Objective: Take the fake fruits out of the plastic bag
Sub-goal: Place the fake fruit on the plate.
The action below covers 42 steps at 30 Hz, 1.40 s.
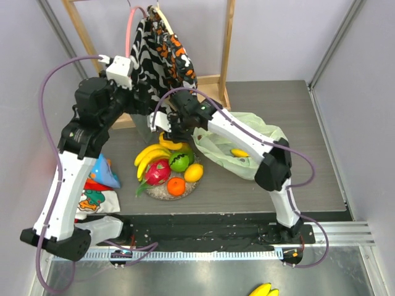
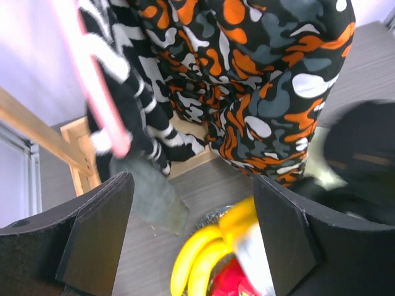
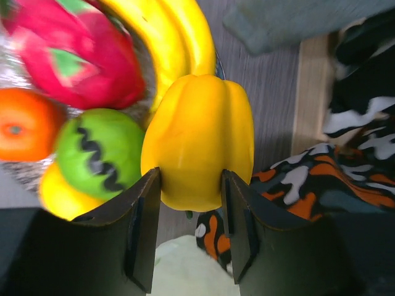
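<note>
Pinched between the right hand's (image 3: 190, 185) half-open fingers, a yellow lobed fruit (image 3: 197, 129) hangs over the far edge of the pile: bananas (image 1: 150, 157), dragon fruit (image 1: 157, 173), green watermelon (image 1: 180, 162), orange (image 1: 176, 186) and lemon (image 1: 194, 172) on a silvery plate (image 1: 159, 193). Just right on the desk (image 1: 308, 185) lies the plastic bag (image 1: 253, 132), one yellow fruit (image 1: 239, 153) inside. Left hand (image 2: 192, 182) hovers wide open, empty, near the patterned cloth (image 2: 247, 80).
</note>
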{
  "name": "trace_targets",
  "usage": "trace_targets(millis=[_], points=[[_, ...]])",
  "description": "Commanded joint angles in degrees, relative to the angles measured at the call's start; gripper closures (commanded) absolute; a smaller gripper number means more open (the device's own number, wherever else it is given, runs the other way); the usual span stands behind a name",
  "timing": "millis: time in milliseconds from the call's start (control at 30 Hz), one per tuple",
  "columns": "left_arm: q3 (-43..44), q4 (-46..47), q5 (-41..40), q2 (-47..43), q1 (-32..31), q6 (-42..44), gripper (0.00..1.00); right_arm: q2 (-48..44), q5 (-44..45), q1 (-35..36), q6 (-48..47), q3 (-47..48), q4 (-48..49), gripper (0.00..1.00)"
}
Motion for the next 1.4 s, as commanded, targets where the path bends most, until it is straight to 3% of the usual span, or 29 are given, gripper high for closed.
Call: trace_targets(millis=[0, 333, 1000, 1167, 1200, 1233, 1367], points=[[-2.33, 0.55, 7.31, -5.05, 5.36, -4.50, 0.18, 6.43, 4.48, -1.42, -0.28, 4.38, 6.42, 0.99], [-6.02, 0.63, 11.71, -7.34, 10.12, -7.06, 0.20, 16.29, 3.78, -1.78, 3.68, 11.42, 7.75, 0.99], [-6.63, 2.22, 15.49, -5.32, 11.09, -9.25, 0.20, 10.85, 4.48, -0.81, 6.32, 0.35, 3.70, 0.91], [-6.55, 2.30, 15.58, -4.61, 11.18, -9.43, 0.19, 9.53, 5.71, -0.54, 8.16, -1.67, 6.24, 0.59], [-6.55, 2.39, 15.67, -4.52, 11.18, -9.43, 0.19, 9.36, 6.50, -0.54, 8.43, -1.67, 6.86, 0.41], [-6.46, 2.30, 15.75, -4.35, 11.26, -9.43, 0.16, 9.18, 7.11, -0.63, 8.78, -1.33, 6.95, 0.32], [-6.11, 2.30, 15.84, -3.91, 11.18, -9.34, 0.13, 5.33, 9.31, -0.54, 9.40, -0.09, 6.87, 0.22]])
